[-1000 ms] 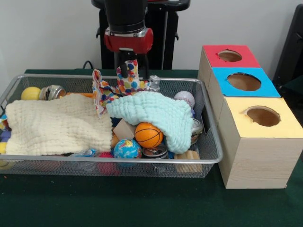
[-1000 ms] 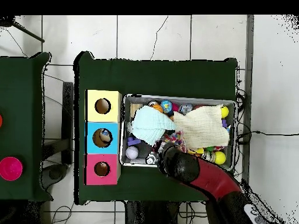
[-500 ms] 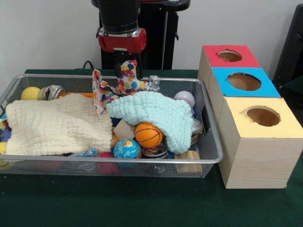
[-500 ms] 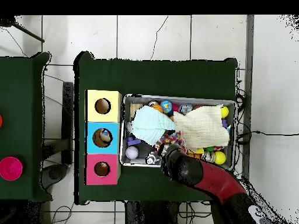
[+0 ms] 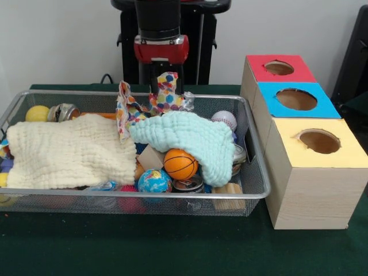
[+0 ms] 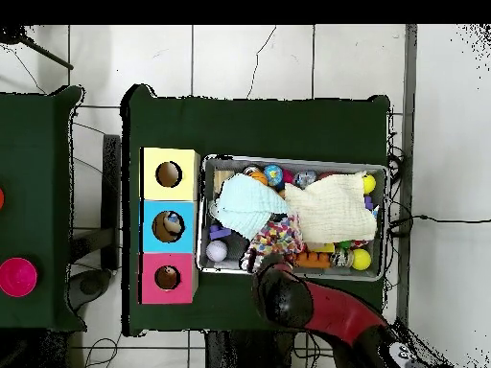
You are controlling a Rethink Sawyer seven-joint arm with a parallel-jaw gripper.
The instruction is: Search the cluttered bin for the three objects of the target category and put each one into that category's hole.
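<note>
Spotted cloth (image 5: 150, 102) — bright dots on white — hangs pinched in my gripper (image 5: 165, 79) at the far rail of the wire bin (image 5: 260, 192). My fingers are pressed together on its top corner, and the rest trails down and away onto the pile, between the cream cloth (image 5: 69, 150) and the mint cloth (image 5: 187, 138).

I cannot tell from here which category I am hunting, so I judge this step as clearing cover, not delivering. The likely candidates are the balls: an orange ball (image 5: 180, 164) and a globe ball (image 5: 154, 180) lie near the front wall, tucked just under the mint cloth's edge, a white ball (image 5: 225, 119) shows behind that cloth, and a yellow ball (image 5: 37, 113) sits in the far corner beside a tin (image 5: 63, 111). More may lie hidden under the cream cloth.

To do this well I should lift straight until the trailing end comes free of the pile, so it does not drag the mint cloth or roll the balls about. Then carry it to one side of the bin and drop it where it covers nothing I need — not back over the orange ball.

The three boxes stand beside the bin in a row, tops red (image 5: 279, 68), blue (image 5: 296, 99) and yellow (image 5: 319, 141), each with a round hole. From above, something already rests inside the blue box's hole.
</note>
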